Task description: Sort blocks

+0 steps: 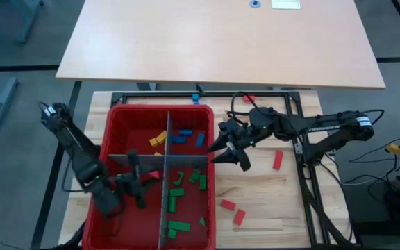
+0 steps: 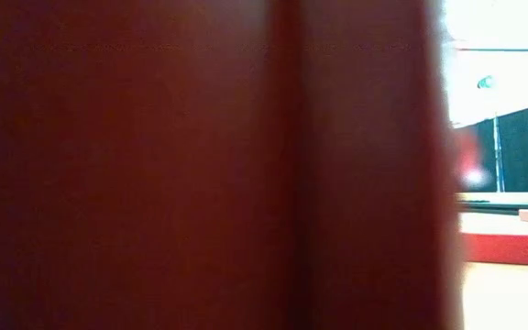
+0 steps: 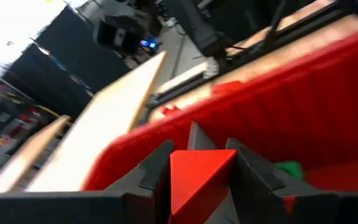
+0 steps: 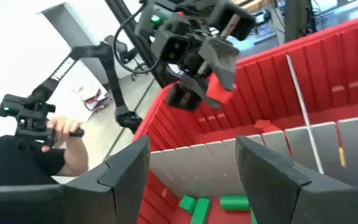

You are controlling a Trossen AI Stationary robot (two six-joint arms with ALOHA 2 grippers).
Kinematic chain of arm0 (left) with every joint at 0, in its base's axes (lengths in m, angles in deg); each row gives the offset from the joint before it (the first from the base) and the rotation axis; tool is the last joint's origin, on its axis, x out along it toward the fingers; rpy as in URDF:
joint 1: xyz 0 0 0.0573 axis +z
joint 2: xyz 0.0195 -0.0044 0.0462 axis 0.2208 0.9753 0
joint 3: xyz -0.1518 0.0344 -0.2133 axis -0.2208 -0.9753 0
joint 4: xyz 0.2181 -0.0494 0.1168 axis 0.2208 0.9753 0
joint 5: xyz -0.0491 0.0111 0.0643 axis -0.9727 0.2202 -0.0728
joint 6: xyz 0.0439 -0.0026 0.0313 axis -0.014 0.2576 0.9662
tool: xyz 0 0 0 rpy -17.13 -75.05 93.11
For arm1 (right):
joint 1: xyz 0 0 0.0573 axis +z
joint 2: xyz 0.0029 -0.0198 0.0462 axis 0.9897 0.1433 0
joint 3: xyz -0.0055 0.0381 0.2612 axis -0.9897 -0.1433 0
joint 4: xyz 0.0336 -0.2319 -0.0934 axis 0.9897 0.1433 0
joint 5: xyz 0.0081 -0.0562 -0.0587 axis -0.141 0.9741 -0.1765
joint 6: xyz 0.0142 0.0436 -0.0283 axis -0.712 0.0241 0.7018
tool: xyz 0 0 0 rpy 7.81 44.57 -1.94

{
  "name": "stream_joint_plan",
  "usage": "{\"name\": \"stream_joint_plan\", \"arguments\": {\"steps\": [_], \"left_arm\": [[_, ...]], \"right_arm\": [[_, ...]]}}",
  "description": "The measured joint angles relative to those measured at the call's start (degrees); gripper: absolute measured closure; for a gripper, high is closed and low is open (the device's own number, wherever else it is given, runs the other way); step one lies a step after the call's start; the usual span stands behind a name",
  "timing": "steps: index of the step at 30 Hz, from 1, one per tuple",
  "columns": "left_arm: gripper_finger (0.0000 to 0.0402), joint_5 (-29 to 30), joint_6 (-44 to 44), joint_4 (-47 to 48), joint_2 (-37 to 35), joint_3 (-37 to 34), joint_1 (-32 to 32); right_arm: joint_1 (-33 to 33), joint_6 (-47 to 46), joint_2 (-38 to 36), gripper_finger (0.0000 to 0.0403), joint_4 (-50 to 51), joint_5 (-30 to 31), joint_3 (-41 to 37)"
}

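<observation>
A big red bin (image 1: 210, 201) with grey dividers (image 1: 165, 201) holds sorted blocks: blue blocks (image 1: 183, 136) and a yellow block (image 1: 160, 139) in the far compartments, green blocks (image 1: 179, 191) in the near-right one. My left gripper (image 1: 143, 182) hangs over the near-left compartment, shut on a red block (image 3: 194, 180). My right gripper (image 1: 226, 153) is open with nothing between its fingers. It stands just outside the bin's right wall and faces the bin. Loose red blocks (image 1: 278, 160) lie flat on the wooden table to the right of the bin. My left gripper pinches the red block between its two fingers, one on each of two opposite faces (image 3: 173, 171). One end of the block sticks out past the fingertips (image 4: 219, 90). In the right wrist view the block hangs clear, above the bin's floor and dividers.
More red blocks (image 1: 233, 210) lie near the table's front right, and one (image 1: 248, 98) by the far black frame (image 1: 207, 94). The bin's wall (image 2: 200, 165) fills most of the low view. A person's hand (image 4: 64, 130) holds a controller beyond the table.
</observation>
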Motion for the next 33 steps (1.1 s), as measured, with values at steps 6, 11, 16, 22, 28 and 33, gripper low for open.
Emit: {"name": "stream_joint_plan", "arguments": {"steps": [6, 11, 16, 22, 28, 33], "left_arm": [[0.0294, -0.6, -16.9, 11.2, -1.9, 0.0, -6.6], [0.0294, -6.3, -25.9, 15.9, -1.9, 0.0, -7.1], [0.0204, -5.4, -29.4, 17.6, -1.7, 0.0, -7.1], [0.0080, -2.6, -29.6, 17.6, -1.7, 0.0, -7.0], [0.0066, -0.9, -29.6, 17.6, -1.7, 0.0, -6.9], [0.0088, 2.6, -28.9, 17.6, -1.8, 0.0, -6.6]], "right_arm": [[0.0, 0.2, -0.1, 0.0181, 0.7, 0.1, 0.0], [0.0, 0.2, -0.1, 0.0176, 0.9, 0.1, 0.0], [0.0, 0.1, -0.1, 0.0174, 1.5, 0.1, 0.0], [0.0, 0.2, -0.1, 0.0181, 2.5, 0.5, 0.0], [-0.2, 3.5, -0.1, 0.0187, 6.7, 1.3, 0.0], [-0.2, 3.3, 0.0, 0.0183, 9.0, 1.9, 0.0]]}}
